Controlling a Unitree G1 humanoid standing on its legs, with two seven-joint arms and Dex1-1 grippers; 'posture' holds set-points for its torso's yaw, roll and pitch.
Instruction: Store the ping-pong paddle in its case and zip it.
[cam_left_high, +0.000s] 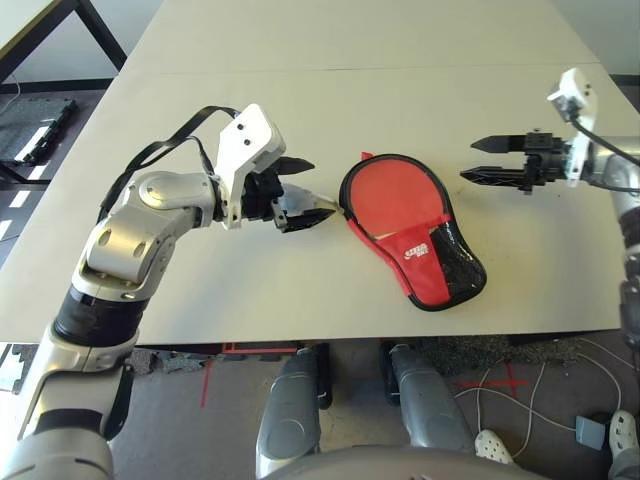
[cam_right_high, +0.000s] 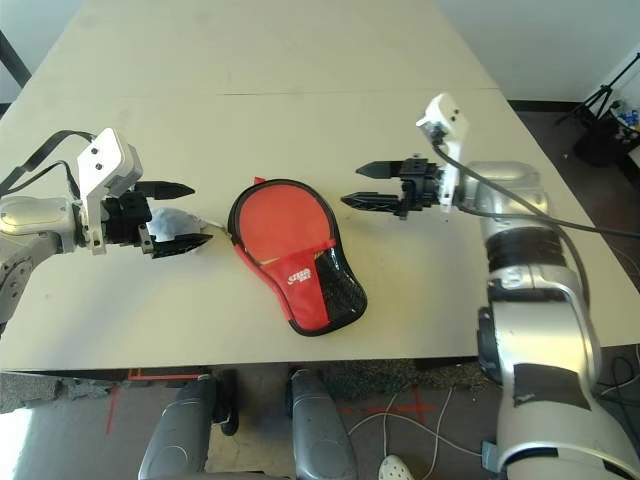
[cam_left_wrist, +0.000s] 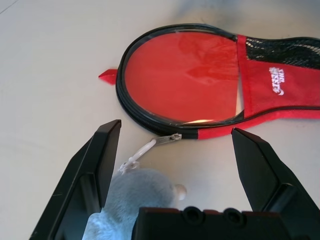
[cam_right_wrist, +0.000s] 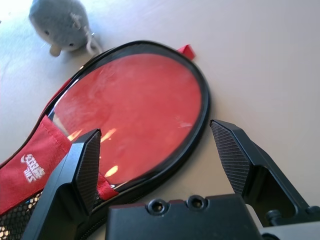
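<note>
One case (cam_left_high: 412, 238) lies flat mid-table, paddle-shaped, red fabric with black piping and a mesh pocket at its near end; its round face looks glossy. One fuzzy grey plush toy on a pale cord sits just left of it. The left gripper (cam_left_high: 303, 190) points right, fingers wide around the plush toy. The right gripper (cam_left_high: 487, 161) points left, fingers wide, empty.

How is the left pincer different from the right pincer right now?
The left pincer sits right by the round end of the case, with a fluffy grey plush toy between its fingers; the right pincer has nothing in it. The left pincer hovers low near the table; the right pincer hangs off to the case's other side. Both are open and point toward the case.
</note>
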